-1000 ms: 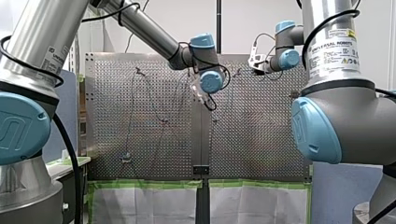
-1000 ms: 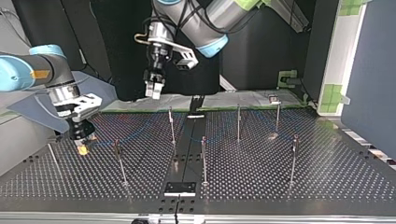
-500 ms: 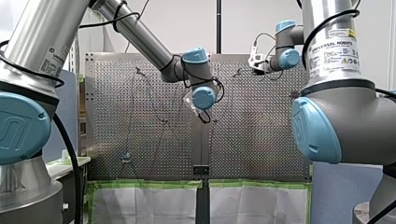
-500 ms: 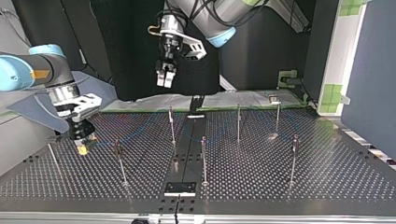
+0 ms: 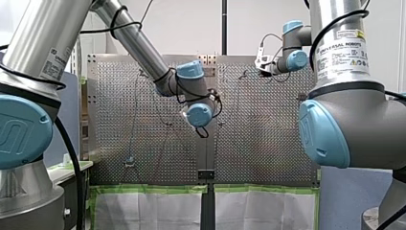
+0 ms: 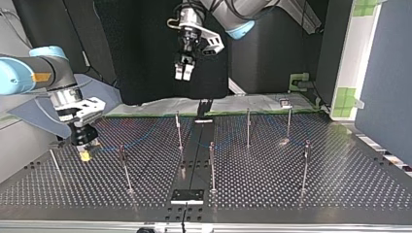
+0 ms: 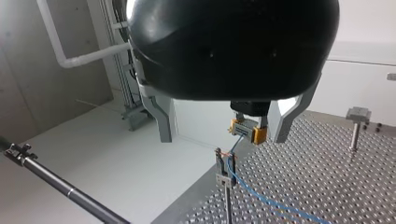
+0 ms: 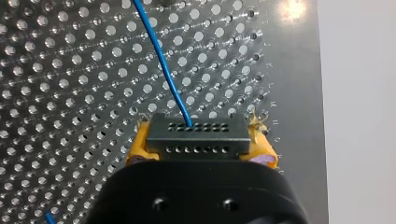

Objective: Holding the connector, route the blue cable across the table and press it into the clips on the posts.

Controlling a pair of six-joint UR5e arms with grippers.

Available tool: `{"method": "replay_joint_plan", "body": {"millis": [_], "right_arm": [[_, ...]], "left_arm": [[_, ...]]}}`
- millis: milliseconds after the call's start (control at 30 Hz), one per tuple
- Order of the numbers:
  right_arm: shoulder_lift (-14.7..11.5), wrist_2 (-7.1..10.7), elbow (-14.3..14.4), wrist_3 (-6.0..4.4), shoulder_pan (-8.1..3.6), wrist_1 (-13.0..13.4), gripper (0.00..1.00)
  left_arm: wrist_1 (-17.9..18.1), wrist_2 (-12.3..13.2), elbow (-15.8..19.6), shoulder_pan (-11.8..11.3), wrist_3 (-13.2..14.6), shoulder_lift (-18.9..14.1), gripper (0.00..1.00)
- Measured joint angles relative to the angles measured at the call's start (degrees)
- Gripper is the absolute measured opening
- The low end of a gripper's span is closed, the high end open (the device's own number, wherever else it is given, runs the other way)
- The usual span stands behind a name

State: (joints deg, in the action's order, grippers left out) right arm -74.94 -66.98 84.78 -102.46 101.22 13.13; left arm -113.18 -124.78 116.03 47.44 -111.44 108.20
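Observation:
My right gripper (image 8: pixel 201 151) has yellow pads and is shut on the black connector (image 8: pixel 196 135). The blue cable (image 8: pixel 163 70) leaves the connector and runs off over the perforated table. In the top view that gripper (image 6: pixel 85 154) stands low over the table at the left, and the cable (image 6: pixel 141 138) trails faintly toward the posts. My left gripper (image 6: pixel 183 74) hangs high above the far edge, open and holding nothing. In the left wrist view its metal fingers (image 7: pixel 161 119) are wide apart. Far ahead of them a post with a clip (image 7: pixel 225 168) holds the cable (image 7: pixel 266 200).
Several thin posts stand on the table, among them one (image 6: pixel 179 128) near the middle, one (image 6: pixel 125 167) close to my right gripper and one (image 6: pixel 305 165) at the top view's right. A black plate (image 6: pixel 187 195) sits at the near edge.
My left arm has swung its open gripper toward the top view's right and higher; in the front view its wrist dropped toward the left. My right gripper has stayed put with the connector.

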Motion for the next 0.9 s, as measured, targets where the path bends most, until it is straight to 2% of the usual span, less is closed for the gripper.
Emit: {"method": "replay_joint_plan", "body": {"millis": [200,567,700,900], "right_arm": [[-0.01,0.00,0.01,-0.10,-0.01,0.05,0.00],[-0.08,0.00,0.01,-0.14,-0.04,0.00,0.00],[-0.09,0.00,0.01,-0.13,-0.06,-0.02,0.00],[-0.12,0.00,0.01,-0.06,-0.05,-0.10,0.00]], "left_arm": [[3.60,0.13,3.61,-1.51,0.00,0.25,1.00],[9.87,0.02,9.88,-7.43,0.03,0.46,1.00],[10.94,-0.04,11.90,-9.09,0.04,0.46,1.00],[11.19,0.04,15.60,-9.48,0.06,0.43,1.00]]}}
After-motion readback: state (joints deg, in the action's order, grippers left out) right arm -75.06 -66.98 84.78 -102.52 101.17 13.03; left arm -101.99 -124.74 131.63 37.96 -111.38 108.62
